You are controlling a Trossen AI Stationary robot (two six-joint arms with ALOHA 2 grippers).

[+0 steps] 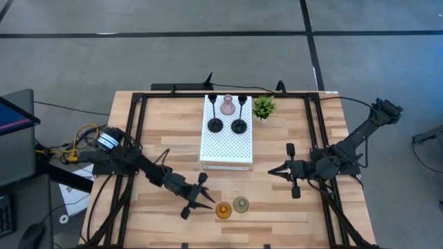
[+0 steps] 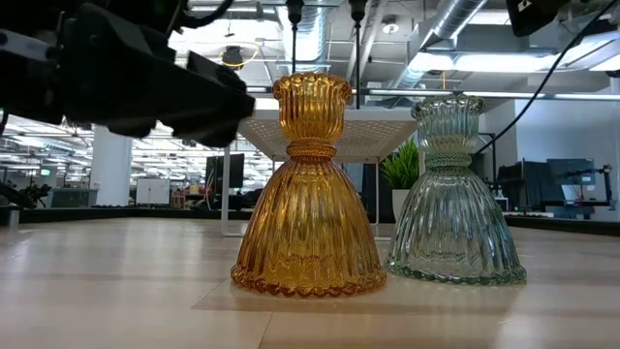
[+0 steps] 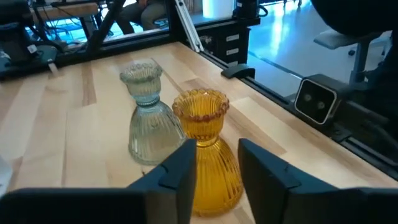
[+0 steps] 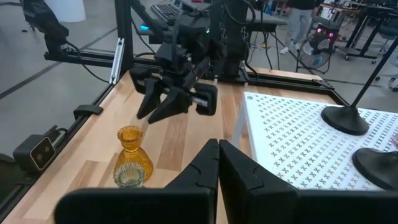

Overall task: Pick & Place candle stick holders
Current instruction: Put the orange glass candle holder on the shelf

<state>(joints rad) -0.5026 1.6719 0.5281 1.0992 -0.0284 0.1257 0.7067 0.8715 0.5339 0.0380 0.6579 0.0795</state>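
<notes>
The amber glass holder point(image 1: 223, 210) and the pale grey-green glass holder point(image 1: 241, 204) stand upright on their wide bases, side by side, near the table's front edge. Both also show in the low view: amber point(image 2: 308, 194) and grey-green point(image 2: 453, 194). Two black holders point(image 1: 215, 124) point(image 1: 239, 126) and the pink one point(image 1: 227, 106) stand on a white perforated board point(image 1: 226, 149). My left gripper point(image 1: 208, 203) is open just left of the amber holder point(image 3: 208, 155), a little above the table and apart from it. My right gripper point(image 1: 272, 172) is shut and empty, right of the board.
A small green potted plant point(image 1: 264, 106) stands right of the board at the back. Black frame rails point(image 1: 315, 138) run along the table's sides and back. Bare wood lies between the board and the two glass holders.
</notes>
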